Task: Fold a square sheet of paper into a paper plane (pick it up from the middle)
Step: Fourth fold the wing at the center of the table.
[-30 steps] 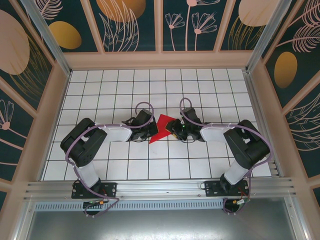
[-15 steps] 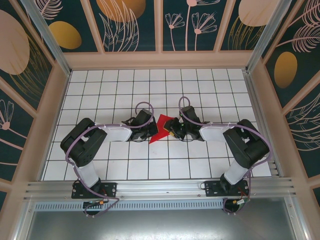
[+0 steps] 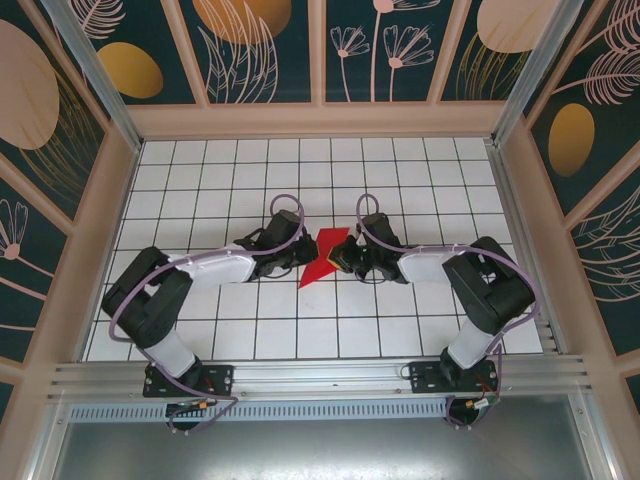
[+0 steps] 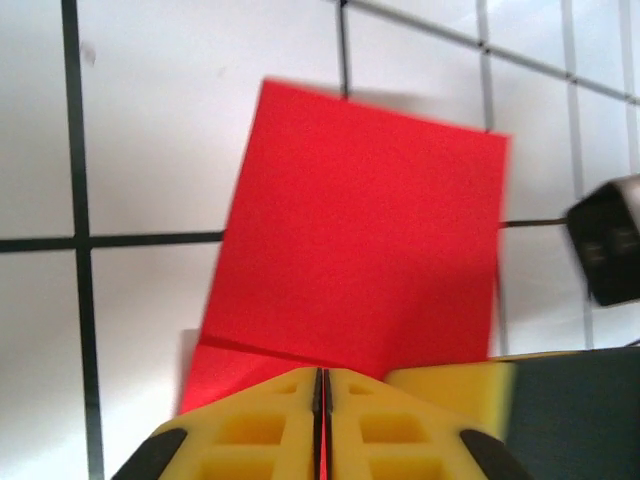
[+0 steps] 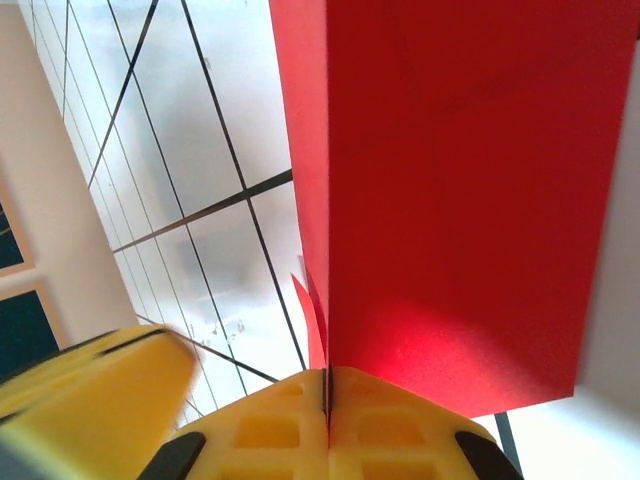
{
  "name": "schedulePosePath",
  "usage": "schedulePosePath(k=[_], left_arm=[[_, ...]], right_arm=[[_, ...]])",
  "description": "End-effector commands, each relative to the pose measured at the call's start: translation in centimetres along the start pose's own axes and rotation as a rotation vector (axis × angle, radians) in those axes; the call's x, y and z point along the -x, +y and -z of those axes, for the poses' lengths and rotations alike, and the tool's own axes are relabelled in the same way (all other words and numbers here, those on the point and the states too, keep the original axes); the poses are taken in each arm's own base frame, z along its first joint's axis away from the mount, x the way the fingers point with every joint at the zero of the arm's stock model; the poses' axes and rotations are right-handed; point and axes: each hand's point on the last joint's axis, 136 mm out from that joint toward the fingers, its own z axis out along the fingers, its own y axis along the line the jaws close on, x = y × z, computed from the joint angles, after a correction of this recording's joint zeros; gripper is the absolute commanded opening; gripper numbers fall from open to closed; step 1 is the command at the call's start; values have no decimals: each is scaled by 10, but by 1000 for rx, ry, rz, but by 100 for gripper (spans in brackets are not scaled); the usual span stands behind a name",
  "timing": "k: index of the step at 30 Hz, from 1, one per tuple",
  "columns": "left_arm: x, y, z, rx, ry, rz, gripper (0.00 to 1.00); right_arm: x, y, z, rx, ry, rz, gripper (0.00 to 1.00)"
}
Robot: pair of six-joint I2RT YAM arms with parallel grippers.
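right claw (image 5: 327,385) pinches red paper (image 4: 360,230).

Folded red paper (image 3: 322,258), jagged outline, near centre of white gridded table (image 3: 200,170). Left gripper (image 3: 303,252) at paper's left edge, right gripper (image 3: 344,258) at its right edge. Left arm (image 3: 215,268) and right arm (image 3: 430,265) reach inward. Dark floral wall panels (image 3: 250,50) surround table.

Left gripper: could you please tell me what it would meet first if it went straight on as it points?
The paper: the left gripper is clear of it, and it lies straight ahead; beyond it, probably the table.
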Motion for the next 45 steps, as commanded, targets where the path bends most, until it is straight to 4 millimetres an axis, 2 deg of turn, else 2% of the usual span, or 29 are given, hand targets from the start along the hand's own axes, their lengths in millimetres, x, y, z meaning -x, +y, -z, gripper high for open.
schedulePosePath(k=[1,13,16,20,24,29,35,40,45], left_arm=[[17,-10,19,-8,-61,-57,19],[37,-21,72,-83,-249,-148,78],[35,-25,78,-118,-265,-202,89],[21,-37,81,-239,-272,-336,98],[15,-37,81,-275,-302,-413,99],[0,-40,74,-310,-321,-530,97],[-6,-33,48,-212,-321,-660,93],[-8,-35,36,-191,-319,-750,90],[-26,-37,14,-178,-251,-932,85]], right_arm=[[-3,3,5,3,-11,18,3],[20,24,57,-72,-212,30,2],[21,26,60,-67,-223,-14,1],[21,21,52,-74,-211,-83,1],[20,11,42,-93,-188,-137,0],[22,-6,41,-123,-192,-224,0],[20,-17,41,-158,-182,-311,0],[20,-23,42,-169,-180,-352,0],[19,-26,41,-184,-155,-373,0]])
